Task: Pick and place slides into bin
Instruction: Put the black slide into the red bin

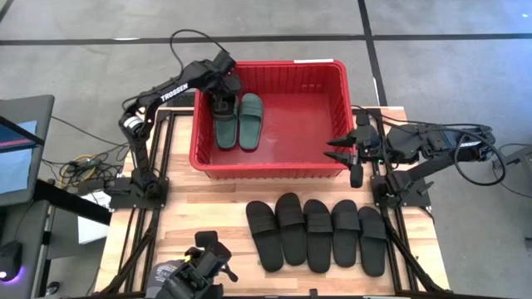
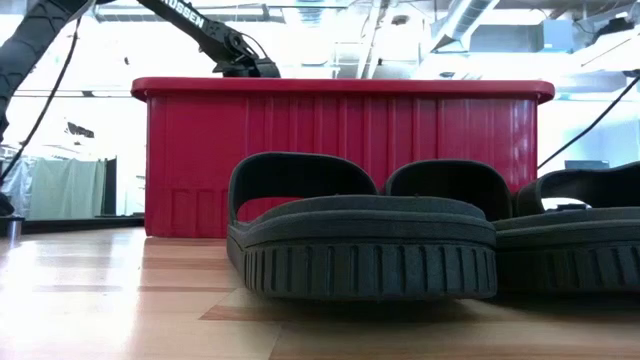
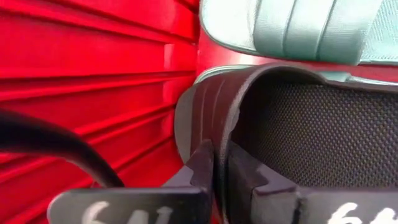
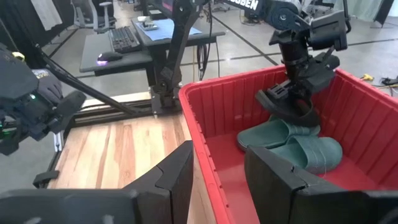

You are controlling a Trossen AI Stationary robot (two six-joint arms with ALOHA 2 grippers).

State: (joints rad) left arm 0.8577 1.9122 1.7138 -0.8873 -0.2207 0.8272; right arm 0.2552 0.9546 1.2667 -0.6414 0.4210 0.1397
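Note:
The red bin (image 1: 270,170) stands at the table's far middle. Two sage-green slides (image 1: 239,123) lie side by side on its floor at the left end. My left gripper (image 1: 222,104) reaches down into that end, shut on a black slide (image 4: 297,107) that hangs just over the green pair (image 4: 292,143). Several black slides (image 1: 317,235) lie in a row on the table in front of the bin, soles down. My right gripper (image 1: 339,149) hovers open at the bin's right end, with nothing between its fingers. My left gripper pinches the black slide's strap at its edge (image 3: 219,118) between its two fingers, one finger (image 3: 249,180) on the strap's inner side and one (image 3: 199,171) on its outer side. The fingers slant down from the bin's far side. The slide hangs below them, tilted; whether it touches the green slides I cannot tell.
The bin's ribbed left wall (image 3: 93,74) stands close beside the held slide. The right part of the bin floor (image 1: 303,124) is bare. A dark device (image 1: 199,270) sits at the table's near left edge. A desk with a screen (image 1: 21,149) stands left of the table.

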